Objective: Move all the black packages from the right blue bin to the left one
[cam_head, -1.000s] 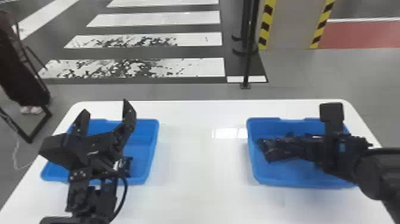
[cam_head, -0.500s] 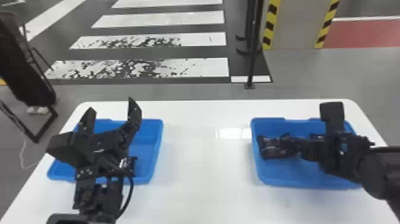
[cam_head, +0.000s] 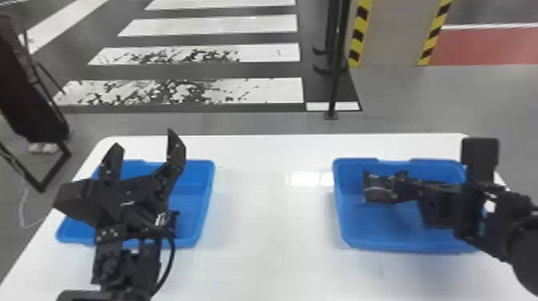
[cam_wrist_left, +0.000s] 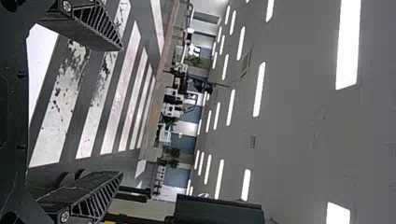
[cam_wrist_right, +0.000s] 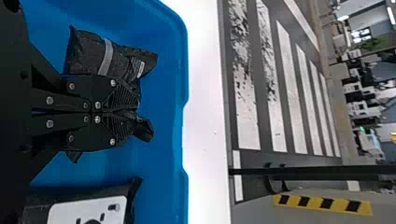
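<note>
- Grip silver-banded black package [cam_wrist_right: 88,52] firmly in closed right gripper [cam_wrist_right: 133,112], at ten o'clock in right blue bin [cam_head: 400,245].
- Lift clear, then swing toward nine o'clock.
- Avoid left gripper [cam_head: 143,137], empty and wide open.

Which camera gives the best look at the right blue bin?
The head view: nearly the whole outline of the right blue bin shows, despite the right arm crossing it. The right wrist view shows one part close up, with black packages inside; the left wrist view faces floor and ceiling.
</note>
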Tool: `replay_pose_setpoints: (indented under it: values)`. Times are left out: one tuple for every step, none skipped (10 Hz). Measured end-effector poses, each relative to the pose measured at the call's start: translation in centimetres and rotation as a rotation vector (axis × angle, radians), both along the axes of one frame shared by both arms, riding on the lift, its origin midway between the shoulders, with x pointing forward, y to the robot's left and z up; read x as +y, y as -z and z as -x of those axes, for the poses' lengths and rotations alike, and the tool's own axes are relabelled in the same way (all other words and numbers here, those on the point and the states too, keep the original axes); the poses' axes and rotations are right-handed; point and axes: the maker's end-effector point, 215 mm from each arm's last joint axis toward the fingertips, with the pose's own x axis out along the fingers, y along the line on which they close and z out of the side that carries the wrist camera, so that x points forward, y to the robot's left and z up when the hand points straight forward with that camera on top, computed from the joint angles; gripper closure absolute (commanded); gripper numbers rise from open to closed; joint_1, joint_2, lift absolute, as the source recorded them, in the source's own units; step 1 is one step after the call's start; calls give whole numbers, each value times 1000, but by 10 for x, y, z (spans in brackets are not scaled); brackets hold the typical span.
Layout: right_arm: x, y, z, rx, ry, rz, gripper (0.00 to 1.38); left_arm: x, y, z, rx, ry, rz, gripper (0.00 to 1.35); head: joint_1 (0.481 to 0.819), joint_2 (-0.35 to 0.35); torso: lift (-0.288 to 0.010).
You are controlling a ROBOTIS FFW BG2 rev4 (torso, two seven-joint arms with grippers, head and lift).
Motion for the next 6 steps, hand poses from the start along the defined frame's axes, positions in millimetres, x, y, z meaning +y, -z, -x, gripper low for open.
replay_pose_setpoints:
  values:
    - [-5,-24,-4,-68,14,-16,1242,-5,-1,0,-7,12,21,111,695,41,-132]
    - [4,-50,-12,-139,-1,-71,1240,-15,-4,-1,-17,39,65,154,695,38,-132]
    - [21,-75,-18,-201,-37,-146,1240,-33,-7,-3,-19,91,117,242,695,37,-132]
    - [46,-98,-19,-252,-88,-226,1240,-58,-3,-6,-4,160,180,331,691,37,-132]
    - [73,-120,-15,-290,-144,-300,1240,-87,2,-8,18,235,240,367,680,36,-132]
    - [99,-139,-10,-314,-202,-366,1240,-116,4,-8,35,314,297,371,672,33,-132]
